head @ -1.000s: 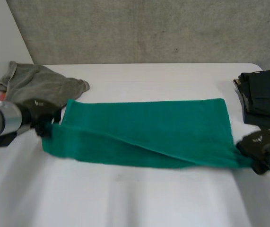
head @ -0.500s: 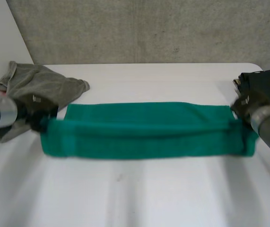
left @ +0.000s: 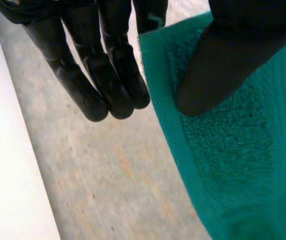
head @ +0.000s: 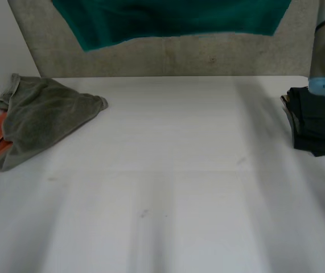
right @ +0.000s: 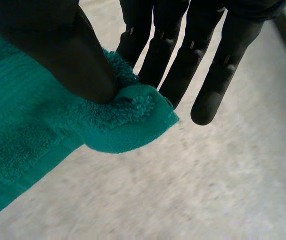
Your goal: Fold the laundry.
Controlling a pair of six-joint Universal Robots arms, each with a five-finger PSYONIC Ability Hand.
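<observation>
Mid-fold, holding the green towel [head: 173, 20] stretched in the air well above the white table [head: 168, 170], pinched at one end by the left hand [left: 107, 70] and at a corner by the right hand [right: 47, 45], thumbs pressing cloth against fingers; next, probably needs laying down flat, edges matched.

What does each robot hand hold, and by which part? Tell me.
Both pinch the towel: left robot hand at a corner, right robot hand at a corner.
</observation>
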